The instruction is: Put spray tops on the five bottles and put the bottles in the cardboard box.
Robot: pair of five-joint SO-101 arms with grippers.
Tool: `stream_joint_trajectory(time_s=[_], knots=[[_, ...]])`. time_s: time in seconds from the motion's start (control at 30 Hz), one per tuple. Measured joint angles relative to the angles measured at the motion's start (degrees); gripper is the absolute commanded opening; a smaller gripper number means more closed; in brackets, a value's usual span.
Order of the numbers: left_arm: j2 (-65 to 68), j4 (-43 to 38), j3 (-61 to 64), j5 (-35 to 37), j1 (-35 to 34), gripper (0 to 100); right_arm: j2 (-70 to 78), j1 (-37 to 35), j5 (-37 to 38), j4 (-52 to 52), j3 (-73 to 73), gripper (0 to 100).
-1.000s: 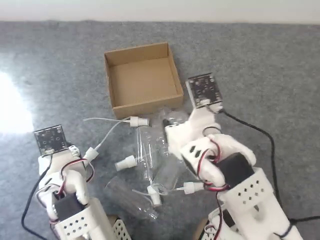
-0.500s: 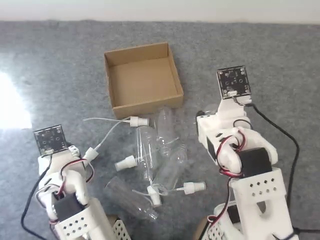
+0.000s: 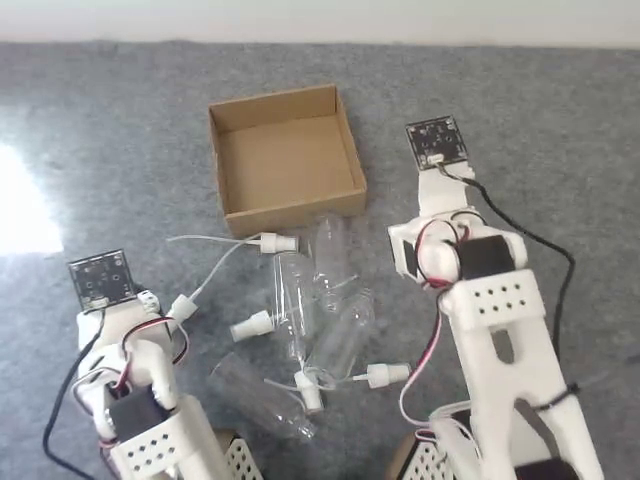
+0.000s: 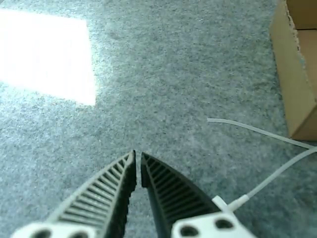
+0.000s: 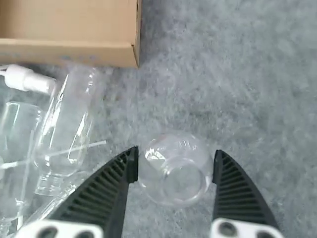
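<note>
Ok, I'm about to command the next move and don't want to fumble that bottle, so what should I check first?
1. The bottle sits inside the right end effector: ok, one finger on each side.
2. It is lifted off the table: cannot tell.
3. It is capped: not ok, nothing white seen on it.
4. The left end effector is free to help: ok, shut and empty.
5. A loose spray top is available: ok, several lie on the table.
6. The cardboard box is open and empty: ok.
</note>
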Motion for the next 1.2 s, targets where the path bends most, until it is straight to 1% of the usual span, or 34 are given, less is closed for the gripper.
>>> stream_joint_trajectory(time_s=[0.17,0.3,0.37,0.77,0.9,1.03,1.2], knots=[[0.00,0.00,0.00,0.00,0.00,1,5.19,-0.09,0.00,-3.52,-0.18,19.2],[0.00,0.00,0.00,0.00,0.00,1,8.62,-0.09,0.00,-5.45,-0.18,30.0],[0.00,0.00,0.00,0.00,0.00,1,9.49,-0.18,0.00,-5.63,-0.18,32.3],[0.00,0.00,0.00,0.00,0.00,1,9.58,-0.18,0.00,-5.71,-0.18,31.4],[0.00,0.00,0.00,0.00,0.00,1,9.23,-0.18,0.00,-4.22,-0.18,31.4],[0.00,0.00,0.00,0.00,0.00,1,4.84,-0.44,0.00,-1.93,-0.18,31.4],[0.00,0.00,0.00,0.00,0.00,1,-1.58,-1.05,0.00,-1.76,1.32,31.5]])
